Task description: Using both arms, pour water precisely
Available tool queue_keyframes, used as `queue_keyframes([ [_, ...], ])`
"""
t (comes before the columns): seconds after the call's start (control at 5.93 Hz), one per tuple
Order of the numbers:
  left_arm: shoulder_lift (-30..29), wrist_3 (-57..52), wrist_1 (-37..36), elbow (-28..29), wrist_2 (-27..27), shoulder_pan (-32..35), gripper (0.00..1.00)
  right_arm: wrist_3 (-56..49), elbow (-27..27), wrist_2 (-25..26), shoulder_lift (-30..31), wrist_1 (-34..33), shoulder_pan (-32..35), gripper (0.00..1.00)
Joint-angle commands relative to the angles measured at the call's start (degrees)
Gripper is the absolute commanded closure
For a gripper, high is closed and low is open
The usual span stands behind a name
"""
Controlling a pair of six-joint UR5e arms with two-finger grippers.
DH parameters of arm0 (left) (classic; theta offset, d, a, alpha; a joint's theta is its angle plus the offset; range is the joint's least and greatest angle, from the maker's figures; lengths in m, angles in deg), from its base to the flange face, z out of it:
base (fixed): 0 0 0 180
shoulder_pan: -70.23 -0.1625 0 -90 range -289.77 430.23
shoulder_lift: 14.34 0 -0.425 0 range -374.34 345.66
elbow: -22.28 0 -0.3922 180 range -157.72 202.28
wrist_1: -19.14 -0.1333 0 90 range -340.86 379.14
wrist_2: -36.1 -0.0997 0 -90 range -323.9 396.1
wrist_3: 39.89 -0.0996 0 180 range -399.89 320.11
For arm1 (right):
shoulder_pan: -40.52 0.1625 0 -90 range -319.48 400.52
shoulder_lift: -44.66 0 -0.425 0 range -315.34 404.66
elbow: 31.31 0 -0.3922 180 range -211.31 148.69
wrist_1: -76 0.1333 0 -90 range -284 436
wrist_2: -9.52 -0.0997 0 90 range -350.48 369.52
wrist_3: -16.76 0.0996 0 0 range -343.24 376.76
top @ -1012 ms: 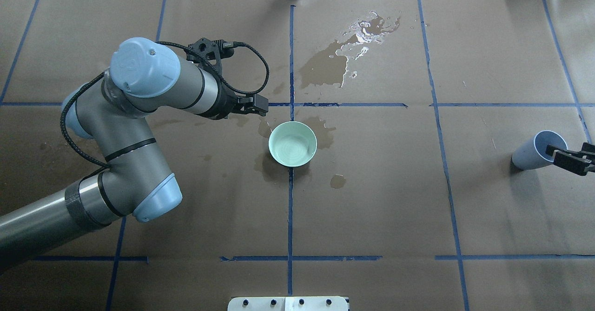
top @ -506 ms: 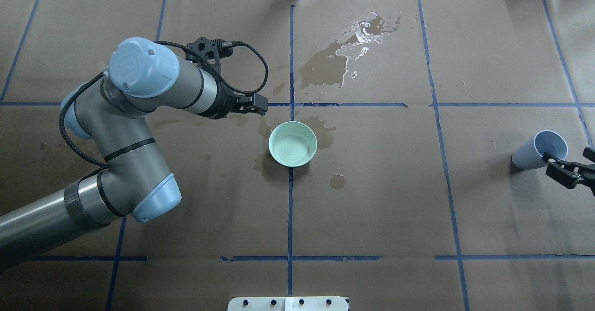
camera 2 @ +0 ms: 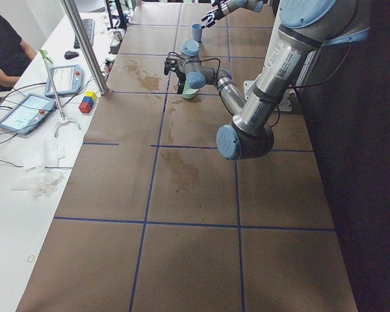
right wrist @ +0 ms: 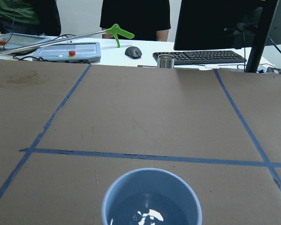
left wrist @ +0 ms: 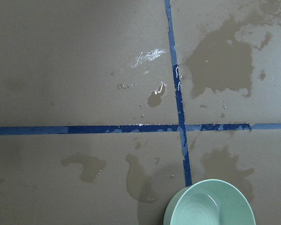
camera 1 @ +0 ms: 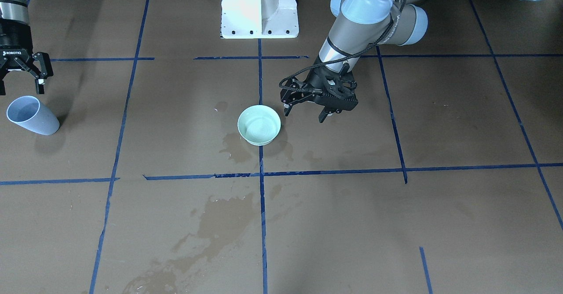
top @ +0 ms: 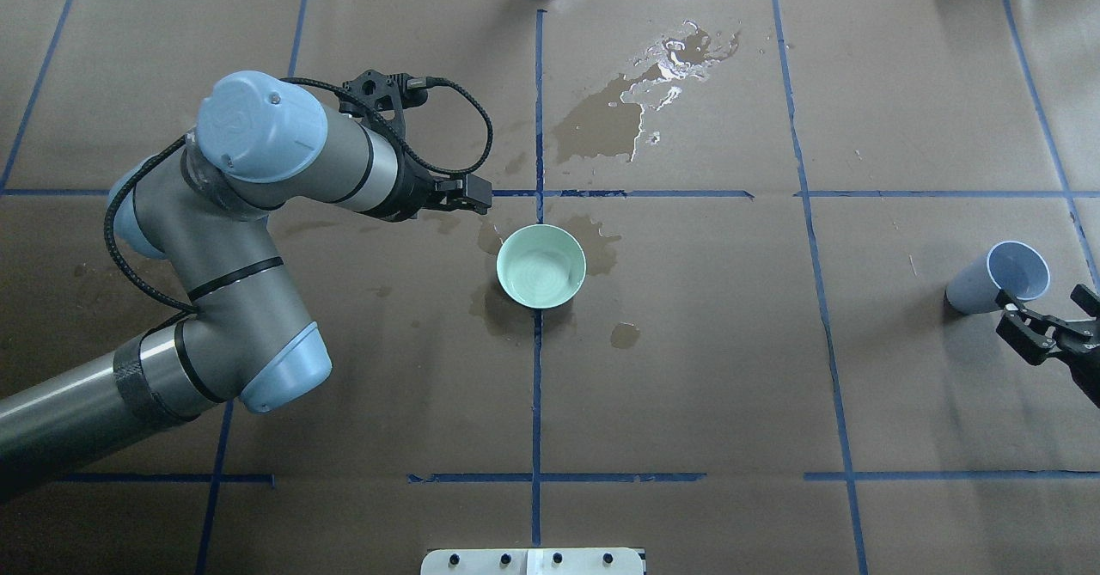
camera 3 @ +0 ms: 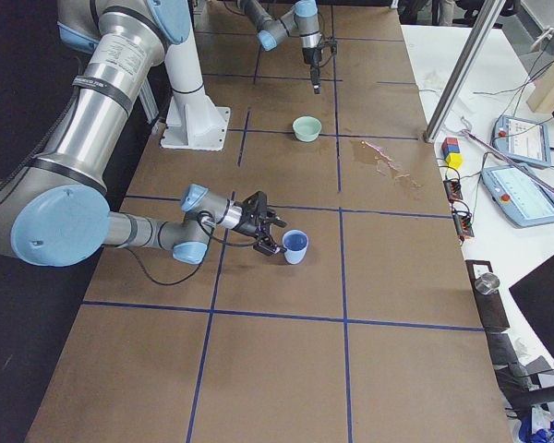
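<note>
Front view, left hand: the left hand (camera 1: 304, 114) hangs just beside the green bowl (camera 1: 259, 125). Its fingers are spread wide, gripping and touching nothing.
Front view, right hand: the right hand (camera 1: 20, 85) is well apart from the bowl at the table's end. Its fingers are spread and empty, near a blue cup (camera 1: 31, 116) but clear of it.
Front view, table: the table (camera 1: 440, 122) is covered in brown paper crossed by blue tape lines (camera 1: 334, 171). Dark stains (camera 1: 224, 223) lie around the bowl and farther from it, and a white pedestal (camera 1: 259, 8) stands behind the bowl.
Overhead view: a wet patch (top: 679, 51) with bright glints lies beyond the bowl.
Left side view: the left arm (camera 2: 253, 110) reaches toward the bowl.
Right side view: the right arm (camera 3: 102, 92) ends by the cup, far from the bowl.
Left wrist view: the bowl sits on a tape line with stains beside it, and no fingers are in view.
Right wrist view: the water (right wrist: 145, 214) lies in the cup, showing only as glints.
Right wrist view, room: beyond the table's edge a white desk holds a keyboard (right wrist: 201, 56) and a mouse (right wrist: 133, 52), with people standing behind it.
</note>
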Motion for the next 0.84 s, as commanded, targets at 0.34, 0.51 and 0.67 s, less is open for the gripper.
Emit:
queue_keyframes([
  [0.34, 0.1, -0.1, 0.0, -0.2, 0.0, 0.3, 0.0, 2.6, 10.3, 15.3, -4.4, 5.6, -7.3, 0.01],
  [0.51, 0.2, -0.1, 0.0, -0.4, 0.0, 0.4, 0.0, 2.2, 13.4, 15.8, -5.7, 8.3, -7.4, 0.01],
  [0.67, 0.2, -0.1, 0.0, -0.6, -0.1, 0.4, 0.0, 2.1, 14.8, 16.2, -8.0, 8.5, -7.4, 0.01],
])
